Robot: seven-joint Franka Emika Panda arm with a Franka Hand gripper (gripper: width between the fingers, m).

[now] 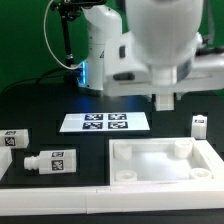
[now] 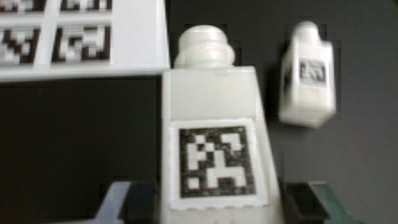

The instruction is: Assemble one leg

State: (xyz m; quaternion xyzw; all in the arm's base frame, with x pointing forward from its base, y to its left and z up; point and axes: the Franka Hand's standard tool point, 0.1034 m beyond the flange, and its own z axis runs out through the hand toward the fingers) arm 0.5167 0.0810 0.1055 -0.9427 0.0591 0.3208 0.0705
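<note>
One leg (image 2: 214, 130) sitting between gripper (image 2: 217, 205) jaws near marker board (image 2: 71, 35), clamped.

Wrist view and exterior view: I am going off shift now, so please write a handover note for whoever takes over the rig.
Gripper: partly closed, with fingers on either side of the leg. The leg stops them from closing further, so it is gripped.
Things: that leg is held above the black table, peg end away from the fingers. A second leg lies on the table, apart. The marker board is close by. The tray-like top lies on the table.
Done: no leg stands in the top.
Left: seat the leg's peg in the top.
</note>
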